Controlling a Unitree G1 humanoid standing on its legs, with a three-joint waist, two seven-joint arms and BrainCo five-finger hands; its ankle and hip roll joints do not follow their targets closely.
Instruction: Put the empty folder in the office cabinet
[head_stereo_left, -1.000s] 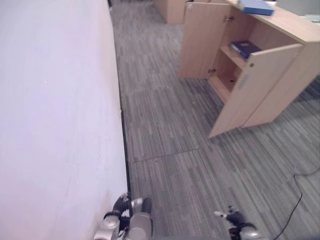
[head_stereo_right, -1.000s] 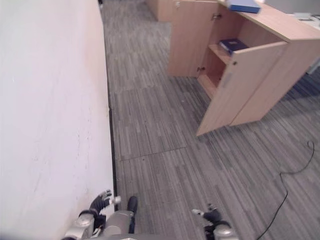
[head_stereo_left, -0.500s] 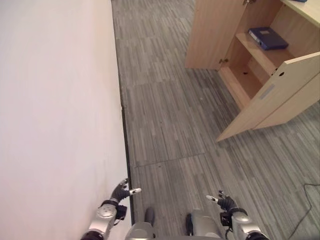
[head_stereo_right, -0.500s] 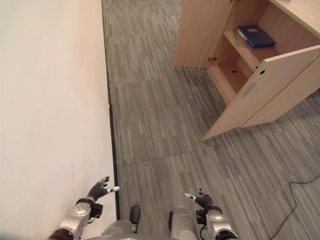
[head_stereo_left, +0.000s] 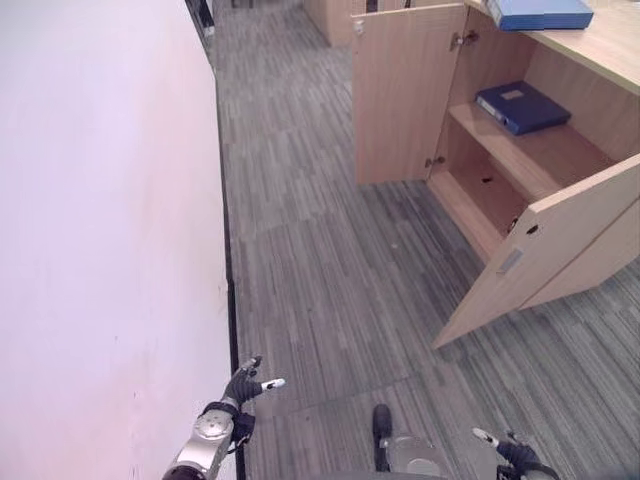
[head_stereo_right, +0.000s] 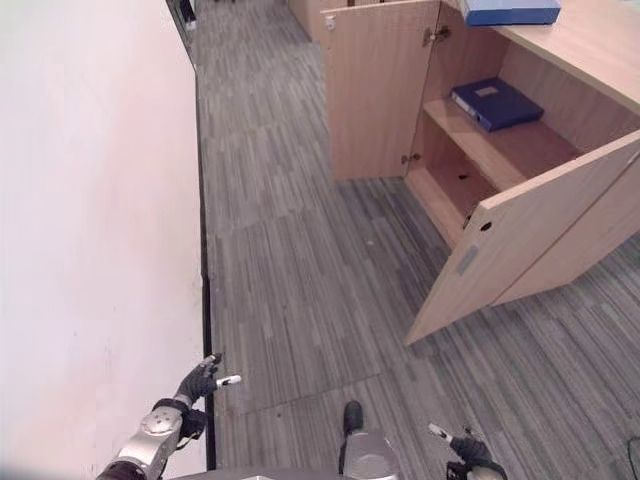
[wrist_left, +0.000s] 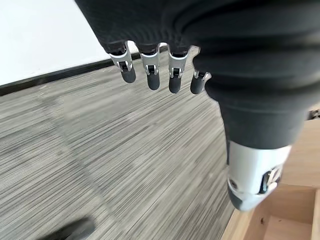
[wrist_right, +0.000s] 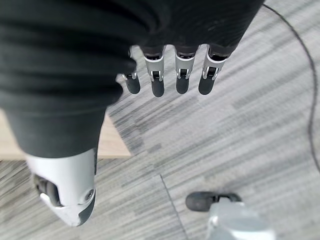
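Observation:
A light wood office cabinet (head_stereo_left: 520, 170) stands at the upper right with both doors swung open. On its upper shelf a dark blue folder (head_stereo_left: 521, 106) lies flat. A second, lighter blue folder (head_stereo_left: 540, 13) rests on the cabinet's top. My left hand (head_stereo_left: 243, 385) hangs low at the bottom left, close to the white wall, fingers relaxed and holding nothing. My right hand (head_stereo_left: 515, 452) shows at the bottom right edge, also open and empty. Both hands are far from the cabinet. In the wrist views the left hand's fingers (wrist_left: 150, 75) and the right hand's fingers (wrist_right: 170, 80) hang straight over the carpet.
A white wall (head_stereo_left: 100, 220) with a dark skirting strip runs along the left side. Grey striped carpet (head_stereo_left: 330, 280) covers the floor between wall and cabinet. The near cabinet door (head_stereo_left: 540, 250) juts out into the walkway. More wood furniture (head_stereo_left: 335, 15) stands at the far end.
The camera has shifted: the cabinet now sits lower in view and its top folder is back in view. My right hand now shows closer to the bottom edge. Both hands stay empty.

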